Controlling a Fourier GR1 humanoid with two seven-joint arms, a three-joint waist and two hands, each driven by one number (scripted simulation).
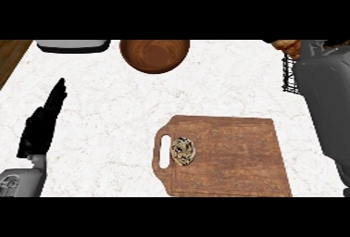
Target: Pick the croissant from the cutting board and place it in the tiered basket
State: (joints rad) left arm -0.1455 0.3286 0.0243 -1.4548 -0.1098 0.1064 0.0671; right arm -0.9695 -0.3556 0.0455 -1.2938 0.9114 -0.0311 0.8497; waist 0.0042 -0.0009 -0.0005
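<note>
Looking down from the head view: a white marbled counter (pixel 103 115) with a wooden strip along its far-left edge.
Cutting board: the brown wooden cutting board (pixel 236 157) lies at the lower centre-right, its slotted handle on the left side.
On the board: a small round cookie-like item (pixel 182 151), pale with dark flecks, sits just right of the handle slot; nothing else lies on the board.
Croissant: the golden-brown croissant (pixel 288 46) shows at the top right corner, off the board and well apart from it, directly above the black wire basket; only part of it shows.
Tiered basket: the tiered basket (pixel 290 76) shows as a patch of black wire mesh at the right edge, mostly hidden behind the right forearm.
Right arm: the grey right forearm (pixel 327 102) runs up the right edge to the top corner beside the croissant.
Right hand: only a dark sliver (pixel 335 43) shows at the top right corner, and whether its fingers are curled or straight cannot be told.
Left hand: the black left hand (pixel 42 122) rests at the left of the counter, fingers straight and pointing up, holding nothing.
Wooden bowl: a round brown bowl (pixel 154 55) stands at the top centre.
Grey object: a flat grey object (pixel 73 45) sits at the top left, just beside the bowl, cut by the view's edge.
</note>
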